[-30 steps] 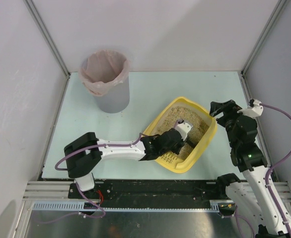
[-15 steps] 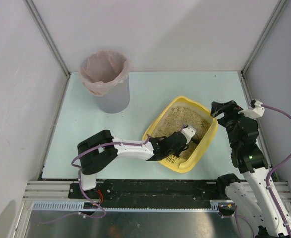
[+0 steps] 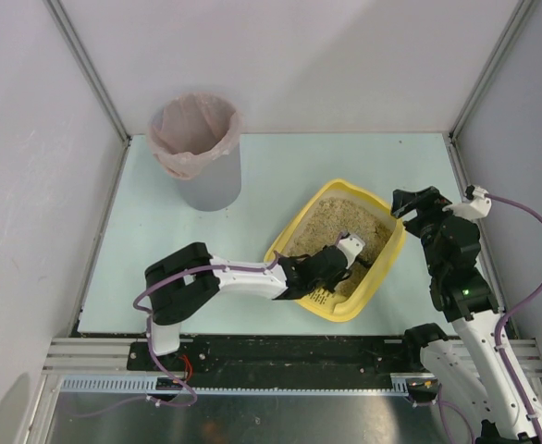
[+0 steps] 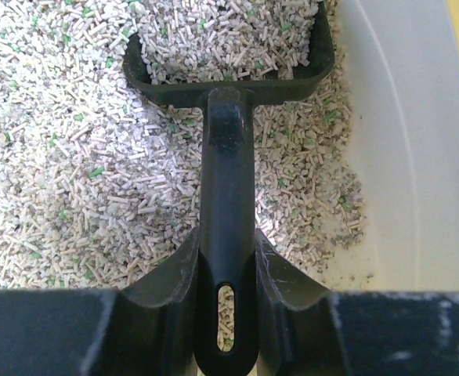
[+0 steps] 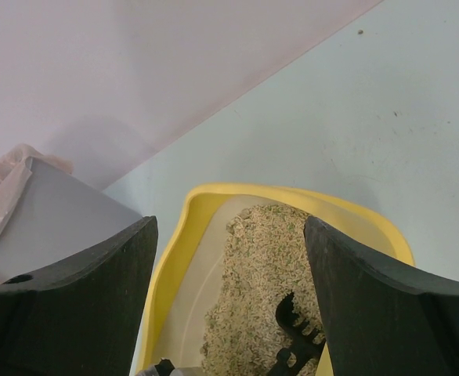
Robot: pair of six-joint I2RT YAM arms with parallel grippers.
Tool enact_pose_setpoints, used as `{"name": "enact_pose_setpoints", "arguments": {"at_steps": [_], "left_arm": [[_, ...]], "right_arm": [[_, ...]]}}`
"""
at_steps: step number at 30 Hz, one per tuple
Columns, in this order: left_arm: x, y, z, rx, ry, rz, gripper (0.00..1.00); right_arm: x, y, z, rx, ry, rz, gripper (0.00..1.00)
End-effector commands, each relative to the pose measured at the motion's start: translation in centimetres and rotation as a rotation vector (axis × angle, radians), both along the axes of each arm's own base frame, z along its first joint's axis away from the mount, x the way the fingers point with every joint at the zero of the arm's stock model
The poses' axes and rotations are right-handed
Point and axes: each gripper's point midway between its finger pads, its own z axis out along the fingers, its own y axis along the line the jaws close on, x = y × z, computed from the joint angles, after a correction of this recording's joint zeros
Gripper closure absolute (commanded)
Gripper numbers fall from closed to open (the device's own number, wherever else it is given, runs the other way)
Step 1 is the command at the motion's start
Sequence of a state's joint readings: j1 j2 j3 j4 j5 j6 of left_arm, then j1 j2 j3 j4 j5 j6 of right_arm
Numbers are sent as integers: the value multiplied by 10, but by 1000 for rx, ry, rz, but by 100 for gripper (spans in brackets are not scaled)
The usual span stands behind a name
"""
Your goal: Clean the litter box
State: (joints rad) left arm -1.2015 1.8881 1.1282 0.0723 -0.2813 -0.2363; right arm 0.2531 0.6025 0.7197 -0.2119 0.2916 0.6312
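Where the litter box (image 3: 345, 312) lies: on the near right part of the surface (image 3: 289, 166), set at an angle, with the left arm reaching into it from the near side.
Litter (image 4: 73, 157): pale pellets with green flecks, covering most of the floor; a bare strip shows along the box's inner wall.
Scoop (image 4: 226, 157): black, its head pushed into the pellets close to that wall and already carrying some.
Left tool (image 4: 226, 298): closed narrow around the scoop's handle, which runs straight out between the fingers.
Right tool (image 5: 229, 235): spread wide and holding nothing, hanging above the far right rim of the box.
Bin (image 3: 206, 176): grey with a pink liner, standing well apart at the far left.
Step in hand: likely the scooping stroke, with the head buried and loaded.
Next move: probably a lift with the head kept level, a sift to shed clean pellets, then a long carry across to the bin without spilling; the free tool could steady the rim.
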Motion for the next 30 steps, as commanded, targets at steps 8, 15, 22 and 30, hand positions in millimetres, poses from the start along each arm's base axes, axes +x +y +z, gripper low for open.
{"name": "enact_pose_setpoints", "arguments": {"at_steps": [8,15,22,30], "left_arm": [[14,18,36,-96,-95,86,100],[18,24,44,-118,-127,108,100],[19,34,58,-186,-207,103,100],[18,37,74,-209,-271,54,100]], "right_arm": [[4,0,6,2,-19,-9,20],[3,-1,6,-2,-20,-8,20],[4,1,5,-3,-14,-2,20],[4,1,5,-1,-16,-1,20]]}}
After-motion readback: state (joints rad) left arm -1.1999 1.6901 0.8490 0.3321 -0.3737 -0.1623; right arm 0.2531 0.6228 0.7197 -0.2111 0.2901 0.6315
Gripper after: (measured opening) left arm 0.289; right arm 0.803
